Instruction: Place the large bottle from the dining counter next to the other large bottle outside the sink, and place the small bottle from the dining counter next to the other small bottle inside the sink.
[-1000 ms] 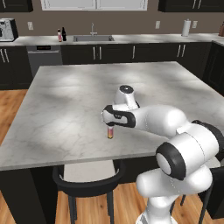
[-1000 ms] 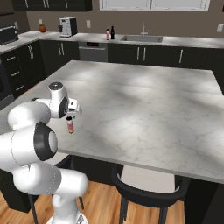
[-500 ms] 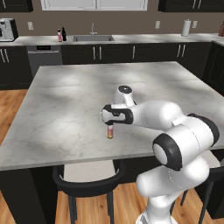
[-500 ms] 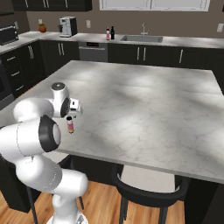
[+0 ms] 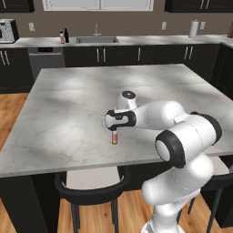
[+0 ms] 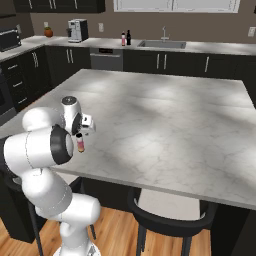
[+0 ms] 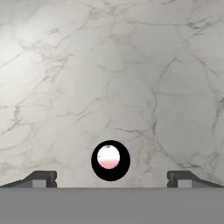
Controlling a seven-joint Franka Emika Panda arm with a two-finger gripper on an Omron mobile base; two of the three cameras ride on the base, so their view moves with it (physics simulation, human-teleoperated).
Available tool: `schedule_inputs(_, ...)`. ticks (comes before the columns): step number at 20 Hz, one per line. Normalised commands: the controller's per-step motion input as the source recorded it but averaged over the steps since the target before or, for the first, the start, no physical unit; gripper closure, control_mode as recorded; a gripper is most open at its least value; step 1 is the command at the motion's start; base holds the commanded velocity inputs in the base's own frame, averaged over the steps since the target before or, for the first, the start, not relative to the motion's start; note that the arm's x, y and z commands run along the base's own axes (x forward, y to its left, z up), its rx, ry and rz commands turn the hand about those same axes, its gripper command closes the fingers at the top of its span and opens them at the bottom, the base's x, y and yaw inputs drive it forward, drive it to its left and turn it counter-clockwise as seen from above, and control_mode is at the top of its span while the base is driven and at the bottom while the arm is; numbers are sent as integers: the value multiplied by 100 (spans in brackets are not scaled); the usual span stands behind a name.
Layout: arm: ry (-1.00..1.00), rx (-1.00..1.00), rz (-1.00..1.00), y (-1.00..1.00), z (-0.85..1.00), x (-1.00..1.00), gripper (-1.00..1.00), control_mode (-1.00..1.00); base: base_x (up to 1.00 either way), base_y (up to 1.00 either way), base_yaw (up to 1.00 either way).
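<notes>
Hand (image 7: 110, 179) now lower over small bottle (image 5: 114, 136) at frame centre, fingers spread wide, empty; tabletop (image 5: 82, 109) grasp near.

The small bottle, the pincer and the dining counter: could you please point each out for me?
small bottle (image 5: 114, 137), left base view, orange-pink body.
pincer (image 7: 110, 178), hand view, gap between fingertips.
dining counter (image 6: 170, 120), right base view, bare marble top.

Black stool (image 5: 91, 193) below; coffee machine (image 6: 76, 30) far counter.
</notes>
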Motion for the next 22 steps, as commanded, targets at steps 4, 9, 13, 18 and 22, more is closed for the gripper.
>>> schedule_inputs(4, 0, 1, 0, 3, -15, 17, -100, -100, 0, 0, 0)
schedule_inputs(9, 0, 1, 0, 4, -16, 13, -100, -100, 0, 0, 0)
schedule_inputs(13, 0, 1, 0, 2, -18, 13, -100, -100, 0, 0, 0)
schedule_inputs(18, 0, 1, 0, 1, -19, 9, -100, -100, 0, 0, 0)
schedule_inputs(22, 0, 1, 0, 9, -21, 7, 100, -100, 0, 0, 0)
